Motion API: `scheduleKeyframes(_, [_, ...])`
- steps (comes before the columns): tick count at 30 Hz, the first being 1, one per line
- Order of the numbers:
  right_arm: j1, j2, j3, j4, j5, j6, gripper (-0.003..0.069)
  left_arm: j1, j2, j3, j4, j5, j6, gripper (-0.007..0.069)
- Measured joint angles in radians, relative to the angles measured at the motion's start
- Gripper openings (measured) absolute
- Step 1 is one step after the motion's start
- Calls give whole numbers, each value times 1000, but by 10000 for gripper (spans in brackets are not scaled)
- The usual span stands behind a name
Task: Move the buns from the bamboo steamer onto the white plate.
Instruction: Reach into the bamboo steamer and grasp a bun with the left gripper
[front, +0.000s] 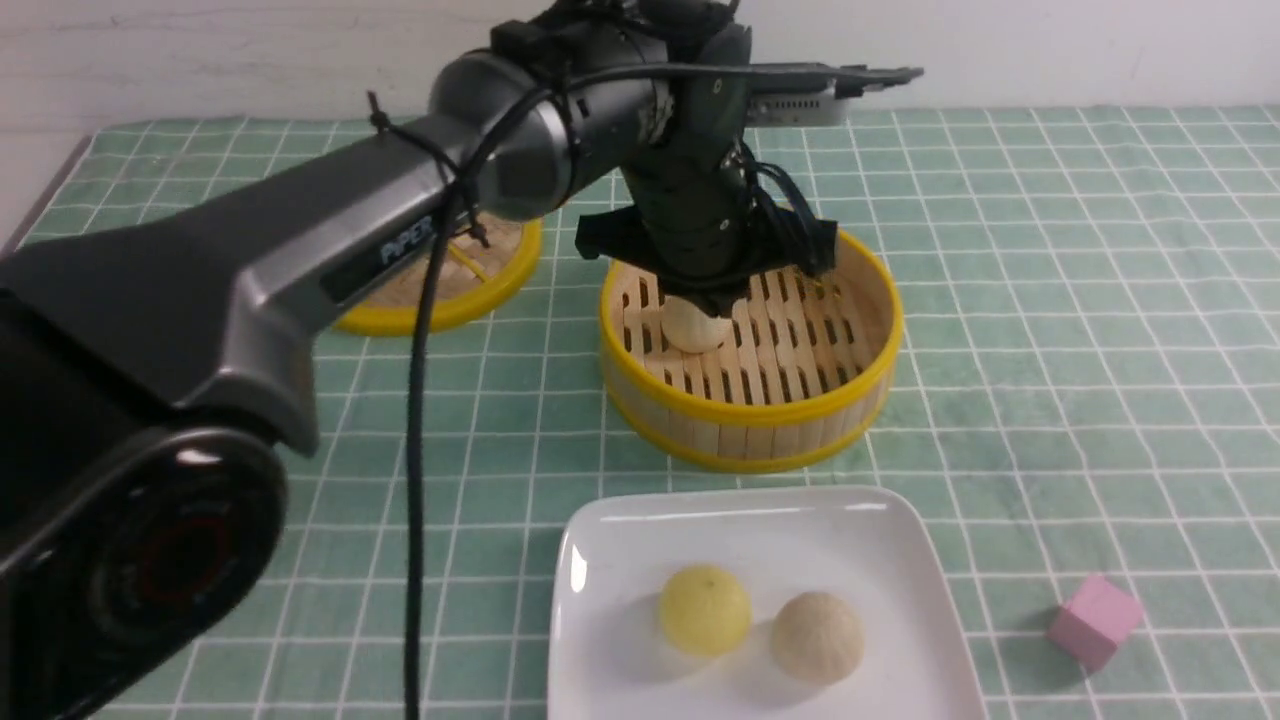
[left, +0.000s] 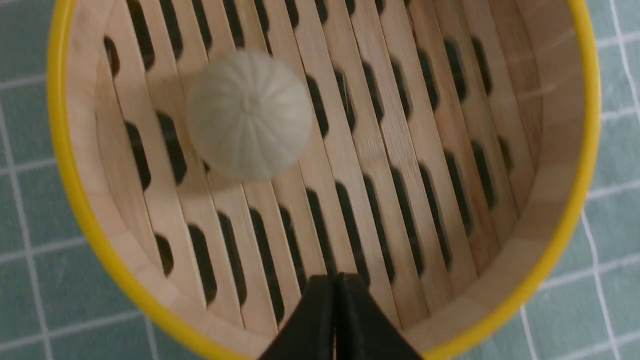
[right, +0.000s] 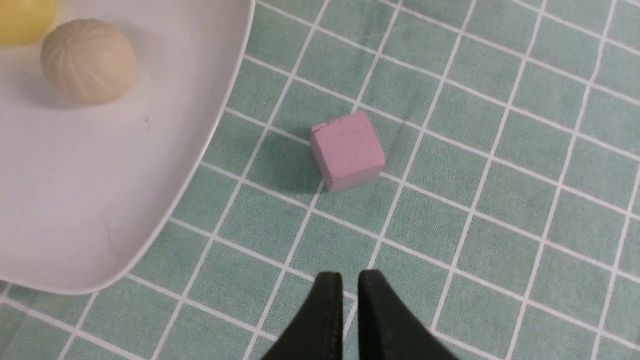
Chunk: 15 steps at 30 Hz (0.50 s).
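One off-white bun (front: 695, 325) (left: 250, 115) lies on the slatted floor of the bamboo steamer (front: 752, 408) (left: 552, 150). My left gripper (left: 336, 281) hangs above the steamer, a short way off to one side of the bun, shut and holding nothing. In the front view the arm's wrist hides its fingers. The white plate (front: 750, 540) (right: 75, 200) at the near edge holds the pale yellow bun (front: 704, 610) (right: 20, 17) and a beige bun (front: 817, 636) (right: 87, 60). Over the cloth beside the plate, my right gripper (right: 350, 281) is shut and holds nothing.
A pink cube (front: 1095, 618) (right: 347, 150) sits on the green checked cloth right of the plate, just ahead of my right gripper. The flat yellow-rimmed lid (front: 470, 290) lies left of the steamer, partly behind the left arm. A white wall bounds the far side.
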Motion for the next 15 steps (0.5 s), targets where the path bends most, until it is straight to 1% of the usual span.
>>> scheduleKeyframes(1, [0, 0, 0, 0, -2, 0, 77, 15, 50, -76, 1, 15, -5, 6])
scheduleKeyframes(3, [0, 0, 0, 0, -2, 0, 80, 31, 91, -130, 5, 25, -8, 17])
scheduleKeyframes(5, [0, 0, 0, 0, -3, 0, 83, 50, 133, -175, 10, 29, -12, 54])
scheduleKeyframes(6, [0, 0, 0, 0, -3, 0, 83, 55, 138, -181, 11, 29, -12, 58])
scheduleKeyframes(7, [0, 0, 0, 0, -5, 0, 85, 59, 148, -189, 15, 28, -13, 83])
scheduleKeyframes(10, [0, 0, 0, 0, -5, 0, 90, 69, 183, -197, 46, 16, -18, 197])
scheduleKeyframes(13, [0, 0, 0, 0, -6, 0, 94, 69, 214, -197, 52, -6, -29, 283])
scheduleKeyframes(15, [0, 0, 0, 0, -8, 0, 97, 69, 232, -198, 52, -22, -38, 318])
